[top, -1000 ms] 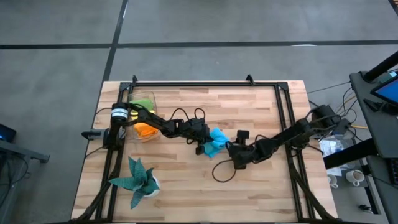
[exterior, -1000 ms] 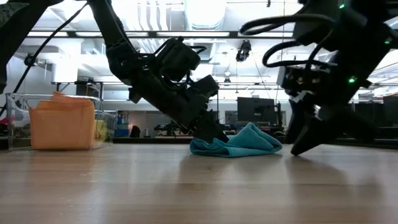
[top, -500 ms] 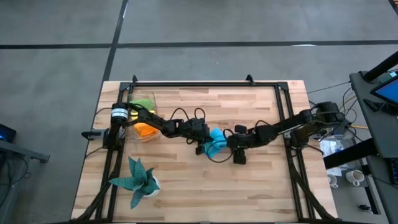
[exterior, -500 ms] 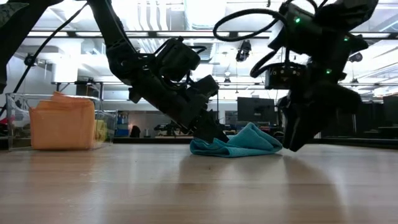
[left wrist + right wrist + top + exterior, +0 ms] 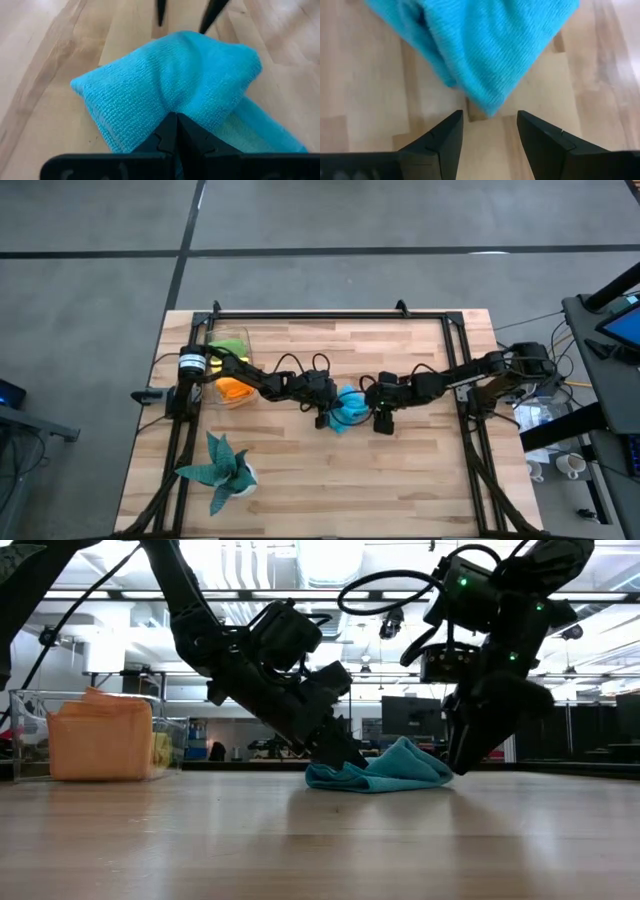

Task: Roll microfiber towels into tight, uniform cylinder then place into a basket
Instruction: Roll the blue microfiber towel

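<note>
A bright blue towel (image 5: 348, 408) lies bunched in a low heap (image 5: 385, 769) on the wooden table, near its middle. My left gripper (image 5: 352, 756) is shut on the heap's left end. My right gripper (image 5: 458, 758) stands open at the heap's right end, pointing steeply down; the towel's pointed corner (image 5: 489, 106) lies just ahead of the gap between its fingers, untouched. The clear basket (image 5: 246, 352) at the far left holds an orange towel (image 5: 98, 735) and a lime green one (image 5: 230, 346). My left gripper pinches a raised fold of the blue towel (image 5: 172, 109) between its two shut fingers, at the heap's left end. The fingers slant down from the table's left. The towel rests slack on the table; how many layers are caught I cannot tell.
A dark teal plant in a white pot (image 5: 222, 470) stands at the near left. A black metal frame (image 5: 330, 314) runs along the far edge and both sides. Bare wood lies near and far of the towel.
My right gripper has shifted a little toward the table's far edge, beside the towel's right end, turning about its wrist as it went. It has stayed open. The towel and my left gripper have kept still.
</note>
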Robot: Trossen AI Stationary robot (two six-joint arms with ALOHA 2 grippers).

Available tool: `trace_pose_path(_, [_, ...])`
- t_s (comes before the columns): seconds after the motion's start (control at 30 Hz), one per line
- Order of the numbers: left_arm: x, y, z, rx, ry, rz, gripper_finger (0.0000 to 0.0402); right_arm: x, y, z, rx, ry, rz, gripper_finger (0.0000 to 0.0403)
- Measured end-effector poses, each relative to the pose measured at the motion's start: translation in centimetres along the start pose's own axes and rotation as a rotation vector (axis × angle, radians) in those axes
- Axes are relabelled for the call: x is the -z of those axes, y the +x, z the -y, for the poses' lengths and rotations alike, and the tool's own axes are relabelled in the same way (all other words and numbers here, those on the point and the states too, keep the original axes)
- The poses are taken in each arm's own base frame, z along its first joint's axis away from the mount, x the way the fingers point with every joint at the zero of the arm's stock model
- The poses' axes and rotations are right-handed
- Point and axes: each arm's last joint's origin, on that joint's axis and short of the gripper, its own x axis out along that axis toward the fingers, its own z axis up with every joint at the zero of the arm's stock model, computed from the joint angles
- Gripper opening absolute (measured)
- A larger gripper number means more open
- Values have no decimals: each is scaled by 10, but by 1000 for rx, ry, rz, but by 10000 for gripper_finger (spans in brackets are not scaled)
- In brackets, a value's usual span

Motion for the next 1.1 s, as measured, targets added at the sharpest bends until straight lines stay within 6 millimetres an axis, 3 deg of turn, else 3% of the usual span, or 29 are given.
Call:
trace_pose_path(0.17, [-3, 1, -1, -105, -152, 20, 0, 0, -7, 1, -2, 5, 3, 182])
trace_pose_path(0.37, [-2, -1, -8, -322, -224, 48, 0, -1, -22, 4, 7, 60, 45, 177])
trace_pose_path(0.53, [-6, -1, -16, -383, -272, 71, 0, -1, -34, 8, 87, 134, 104, 163])
trace_pose_path(0.7, [-10, -1, -17, -384, -293, 84, 0, 1, -34, 26, 190, 457, 201, 148])
trace_pose_path(0.8, [-9, -1, -17, -384, -271, 78, 0, 5, -28, 40, 150, 557, 234, 147])
trace_pose_path(1.1, [-7, -1, -16, -377, -223, 56, 0, 18, -19, 68, 184, 163, 185, 161])
